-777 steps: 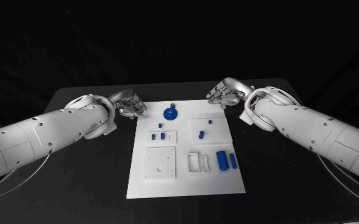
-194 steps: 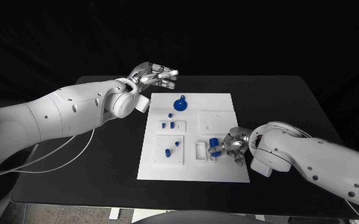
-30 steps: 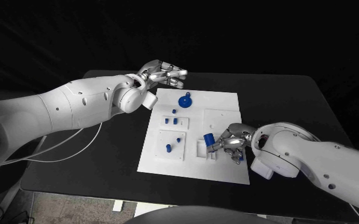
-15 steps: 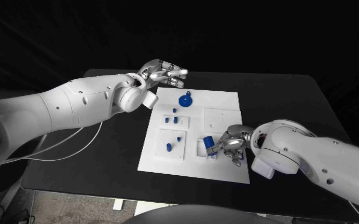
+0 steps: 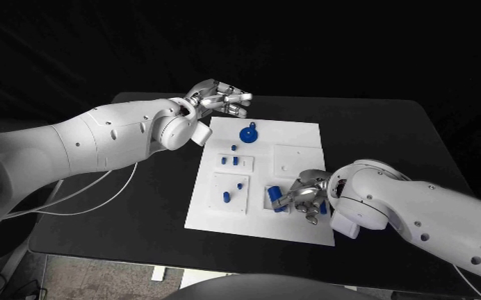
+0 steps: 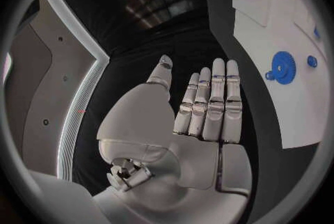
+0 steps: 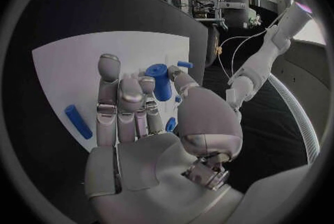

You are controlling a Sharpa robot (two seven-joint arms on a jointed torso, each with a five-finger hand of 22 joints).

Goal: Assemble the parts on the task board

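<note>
The white task board (image 5: 301, 133) lies mid-table. My right hand (image 5: 304, 196) is over its near right part, and in the right wrist view my right hand (image 7: 139, 118) pinches a thick blue cylinder (image 7: 161, 81) between thumb and fingertips. That cylinder (image 5: 276, 198) leans at the white slot block. A thin blue rod (image 5: 322, 207) lies beside the hand on the board (image 7: 69, 62). The blue gear (image 5: 247, 134) lies at the far end. My left hand (image 5: 222, 100) hovers open off the board's far left corner, fingers straight (image 6: 209, 107), with the gear (image 6: 283, 65) to its side.
Small blue pegs (image 5: 233, 161) stand in a raised plate on the board's left, and two more pieces (image 5: 233, 193) lie on the near-left plate. A blank raised plate (image 5: 297, 157) sits on the right. Black table (image 5: 401, 133) surrounds the board.
My right hand has shifted well toward the near side, and the blue cylinder has gone from upright to leaning at the slot block. The left hand has risen and shifted.
</note>
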